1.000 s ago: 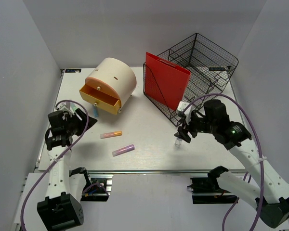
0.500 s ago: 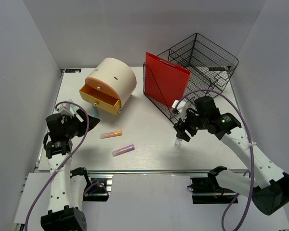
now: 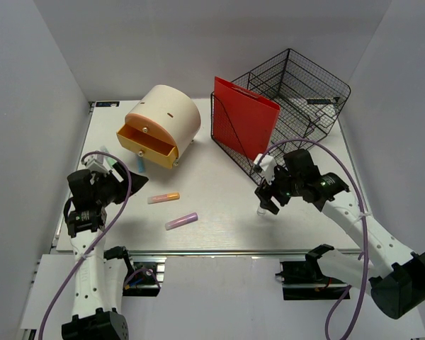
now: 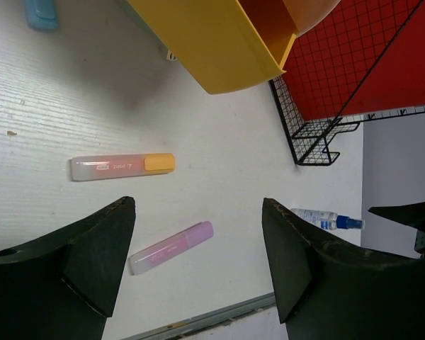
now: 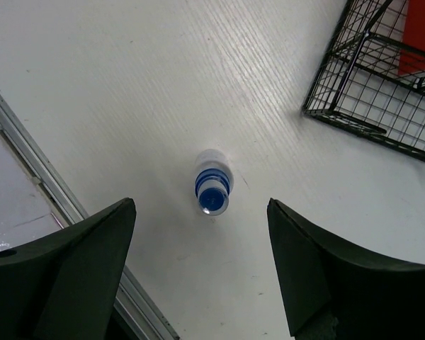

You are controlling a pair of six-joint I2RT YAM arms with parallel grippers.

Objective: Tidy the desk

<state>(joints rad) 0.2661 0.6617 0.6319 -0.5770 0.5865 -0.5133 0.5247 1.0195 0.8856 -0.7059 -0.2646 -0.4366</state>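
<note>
Since the earlier frames, the right arm has been folded in and its wrist brought closer over a small blue-capped bottle (image 5: 212,191). The left arm has been shifted only slightly, and nothing lying on the desk (image 3: 219,188) appears to have been displaced.

Nearest, a metal rail (image 3: 212,250) is seen along the front edge of the desk. Just beyond it, well in front of the drawer cabinet (image 3: 166,117), a purple highlighter (image 3: 181,221) and an orange-capped highlighter (image 3: 163,198) are left lying loose. The left gripper (image 4: 197,205) is held spread wide and empty to the cabinet's front-left. To the cabinet's front-right the bottle is stood upright on bare desk. The right gripper (image 3: 268,197) is poised directly over it, jaws wide apart with nothing between them. A small light-blue item (image 4: 41,13) is seen close by the cabinet's open yellow drawer (image 3: 147,147), in which no contents can be made out. To the right of the cabinet, a red folder (image 3: 244,117) is already stood in the black mesh rack (image 3: 301,88).

The task is judged to be at an early stage. Only the folder looks put away, while the bottle, both highlighters and the blue item remain to be stowed and the drawer to be closed.

The desk is a white, faintly grained top. It is enclosed by plain grey walls to the cabinet's left, behind it, and beyond the rack.
</note>
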